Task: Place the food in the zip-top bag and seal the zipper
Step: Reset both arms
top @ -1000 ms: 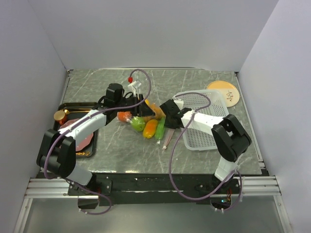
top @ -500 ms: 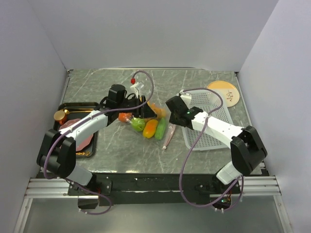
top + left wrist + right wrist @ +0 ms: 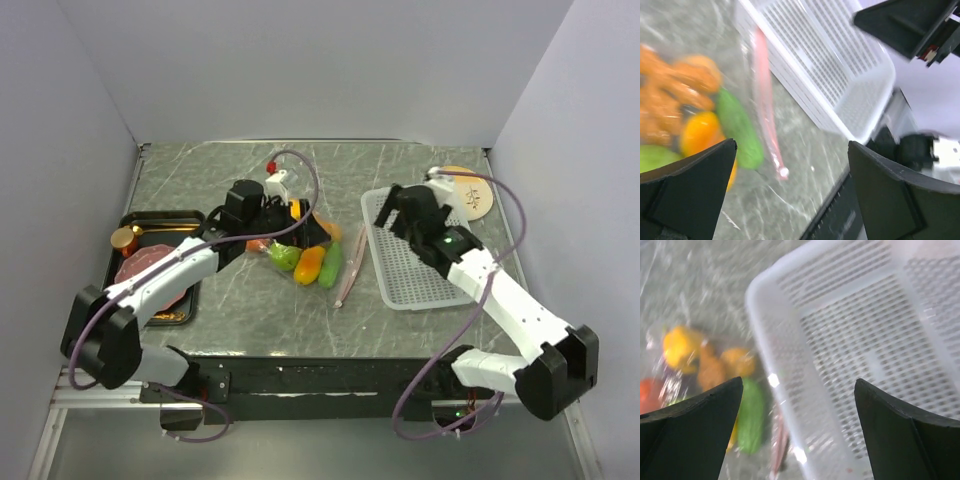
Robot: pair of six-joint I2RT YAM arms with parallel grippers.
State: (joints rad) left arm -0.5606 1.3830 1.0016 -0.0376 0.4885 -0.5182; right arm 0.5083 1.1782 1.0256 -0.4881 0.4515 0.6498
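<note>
The zip-top bag (image 3: 322, 242) lay at the middle of the frame on the grey tabletop (image 3: 250, 310), clear plastic over the food (image 3: 300, 258): a green lime (image 3: 283, 257), an orange mango (image 3: 310, 265) and a green cucumber (image 3: 331, 264) side by side; the zipper (image 3: 350, 270) ran as a pale pink strip along the bag's right edge, just left of the white basket (image 3: 425, 295); the left end effector (image 3: 792, 145) hovered over the bag's upper part, fingers spread, gripping nothing; the right end effector (image 3: 799, 381) hung above the basket's upper-left corner, likewise spread and empty; whether the zipper was closed could not be told.
</note>
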